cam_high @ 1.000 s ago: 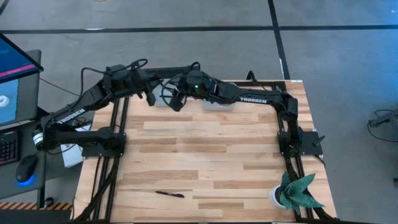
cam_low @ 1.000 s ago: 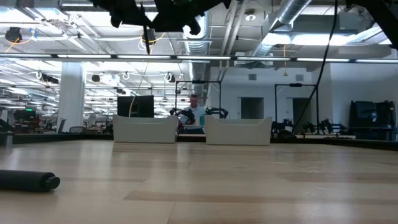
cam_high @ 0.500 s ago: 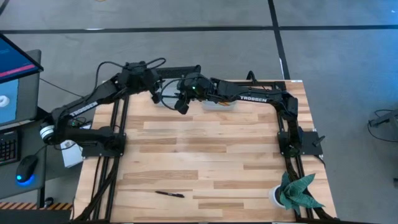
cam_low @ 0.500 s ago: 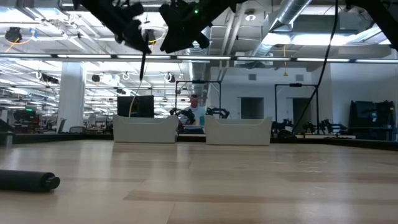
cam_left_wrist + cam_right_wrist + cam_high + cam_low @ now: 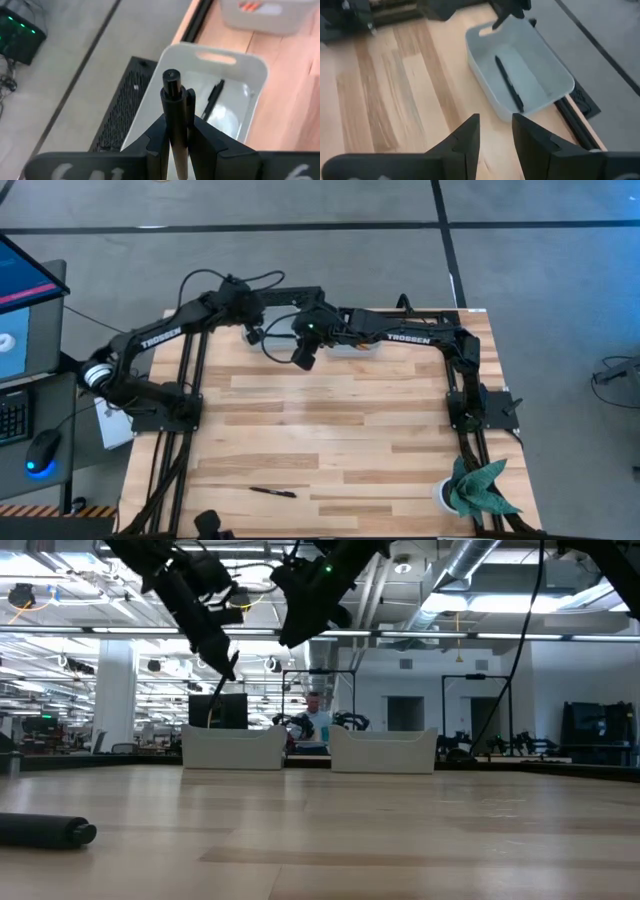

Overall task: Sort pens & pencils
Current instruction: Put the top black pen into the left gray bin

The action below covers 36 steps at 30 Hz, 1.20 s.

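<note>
The left gripper (image 5: 176,131) clamps a black pen (image 5: 173,115) upright above a white bin (image 5: 250,75) holding another pen (image 5: 212,99). The right gripper (image 5: 495,132), jaws parted and empty, hovers beside that bin. A third pen (image 5: 272,492) lies well apart.

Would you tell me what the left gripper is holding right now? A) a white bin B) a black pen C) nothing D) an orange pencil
B: in the left wrist view, the left gripper is shut on a black pen that stands between its fingers, above the white bin, where another pen already lies.
</note>
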Each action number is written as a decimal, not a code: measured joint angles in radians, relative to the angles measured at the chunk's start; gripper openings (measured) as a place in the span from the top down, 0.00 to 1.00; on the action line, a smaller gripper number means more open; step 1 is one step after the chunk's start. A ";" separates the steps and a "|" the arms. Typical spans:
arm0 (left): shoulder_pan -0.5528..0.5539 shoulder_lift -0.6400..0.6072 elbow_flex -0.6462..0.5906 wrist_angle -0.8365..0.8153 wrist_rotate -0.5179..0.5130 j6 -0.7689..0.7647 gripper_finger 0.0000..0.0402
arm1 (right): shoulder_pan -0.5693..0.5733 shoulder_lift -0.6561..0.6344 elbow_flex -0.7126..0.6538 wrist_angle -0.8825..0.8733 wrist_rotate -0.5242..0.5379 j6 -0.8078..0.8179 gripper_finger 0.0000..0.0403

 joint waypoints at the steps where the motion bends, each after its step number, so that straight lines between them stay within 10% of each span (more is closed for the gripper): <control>1: 0.002 0.011 0.000 0.000 0.000 0.005 0.88 | 0.000 0.000 0.000 -0.012 0.000 -0.004 0.67; 36: -0.002 0.285 0.006 -0.013 0.000 0.170 0.88 | 0.008 -0.248 -0.260 0.105 0.000 0.051 0.67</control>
